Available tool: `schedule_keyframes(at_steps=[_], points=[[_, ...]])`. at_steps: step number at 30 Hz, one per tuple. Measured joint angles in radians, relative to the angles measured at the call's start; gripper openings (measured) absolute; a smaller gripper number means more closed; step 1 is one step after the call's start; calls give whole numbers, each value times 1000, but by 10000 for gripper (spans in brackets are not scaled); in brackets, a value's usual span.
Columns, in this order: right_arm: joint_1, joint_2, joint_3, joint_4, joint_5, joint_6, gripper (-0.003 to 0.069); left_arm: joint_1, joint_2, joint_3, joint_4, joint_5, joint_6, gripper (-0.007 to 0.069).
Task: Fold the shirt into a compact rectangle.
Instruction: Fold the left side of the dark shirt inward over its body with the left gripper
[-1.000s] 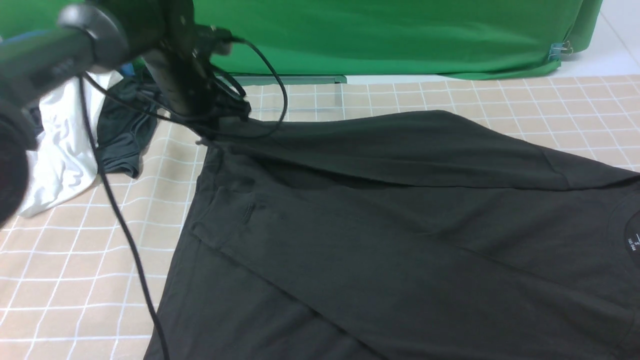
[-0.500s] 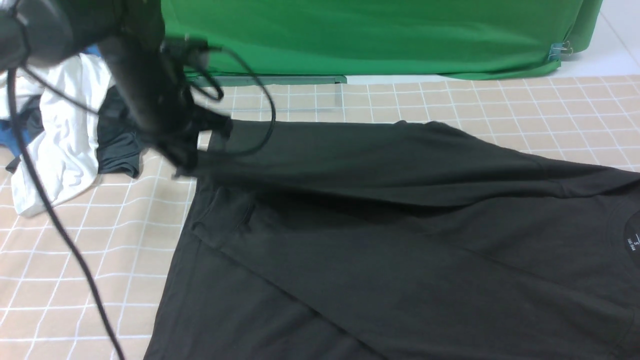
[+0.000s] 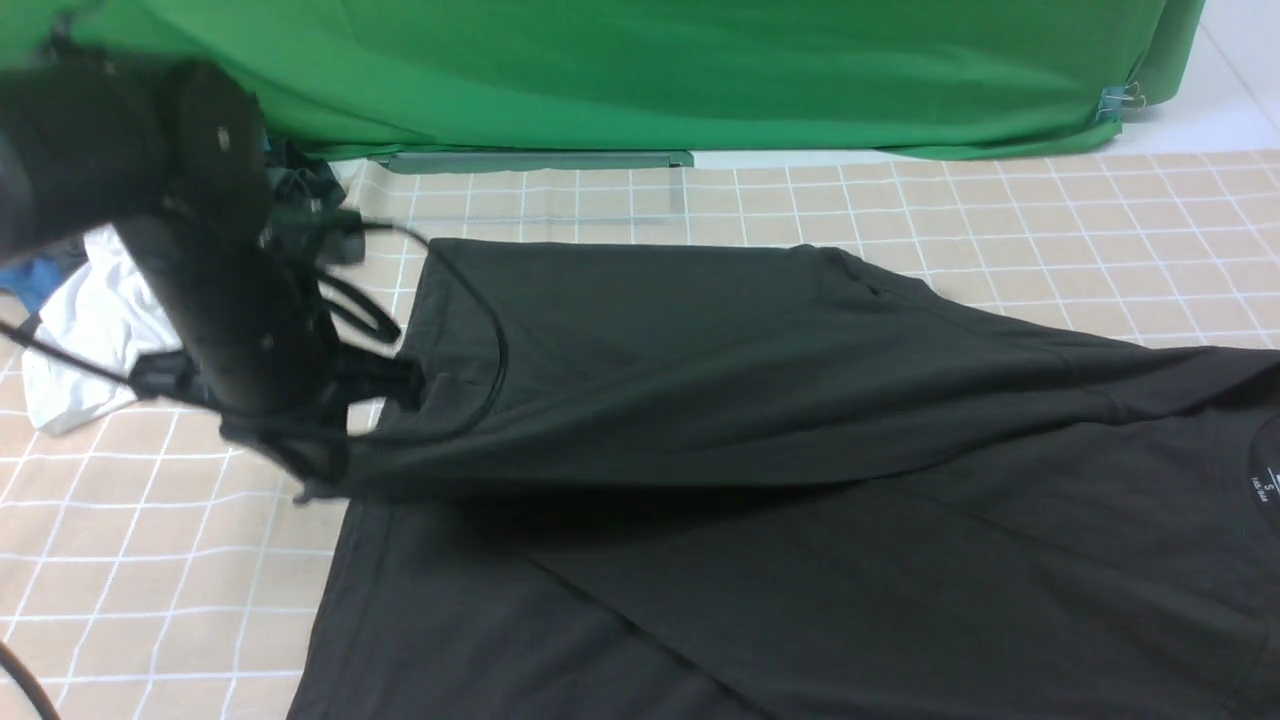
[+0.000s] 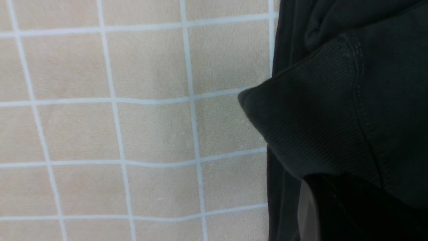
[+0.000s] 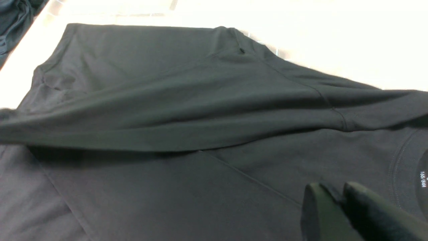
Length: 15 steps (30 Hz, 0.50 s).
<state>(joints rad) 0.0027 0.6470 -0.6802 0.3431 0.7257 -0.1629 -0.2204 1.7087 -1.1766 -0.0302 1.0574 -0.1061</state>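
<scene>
The left gripper (image 3: pixel 322 478) is closed on a hem corner at the left end of the black shirt (image 3: pixel 800 580) and holds that corner raised above the layer below. From this pinch a long flap of cloth runs to the shirt's right shoulder, its near edge casting a dark shadow on the body beneath. The left wrist view shows the stitched hem corner (image 4: pixel 314 127) folded over just off the gripper, above the pale squares. The rest of the shirt lies flat, spread over the beige checked cover (image 3: pixel 150 560), with its round collar (image 3: pixel 1265 480) and small white label print at its right end.

The right gripper (image 5: pixel 332 188), seen only in the right wrist view, hangs over the shirt's chest near the collar. Its two fingertips stand close, with a narrow slit between them and no cloth in it. Whether they are fully closed cannot be told.

Beyond the shirt's left end lies a heap of white, blue and dark garments (image 3: pixel 90 330). Beyond its far edge hangs a green backdrop (image 3: pixel 700 70).
</scene>
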Motion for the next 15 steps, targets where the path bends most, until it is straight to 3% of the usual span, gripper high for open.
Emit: schedule_keyframes(at_steps=[5, 8, 12, 15], points=[[0, 0, 0, 0, 0, 0, 128, 0, 0, 43, -36, -46, 3, 57], [0, 0, 0, 0, 0, 0, 132, 0, 0, 45, -39, -48, 17, 134], [0, 28, -8, 0, 19, 0, 134, 0, 0, 45, -39, -10, 63, 296], [0, 71, -34, 0, 63, 1, 134, 0, -3, 48, -40, 36, 63, 335]])
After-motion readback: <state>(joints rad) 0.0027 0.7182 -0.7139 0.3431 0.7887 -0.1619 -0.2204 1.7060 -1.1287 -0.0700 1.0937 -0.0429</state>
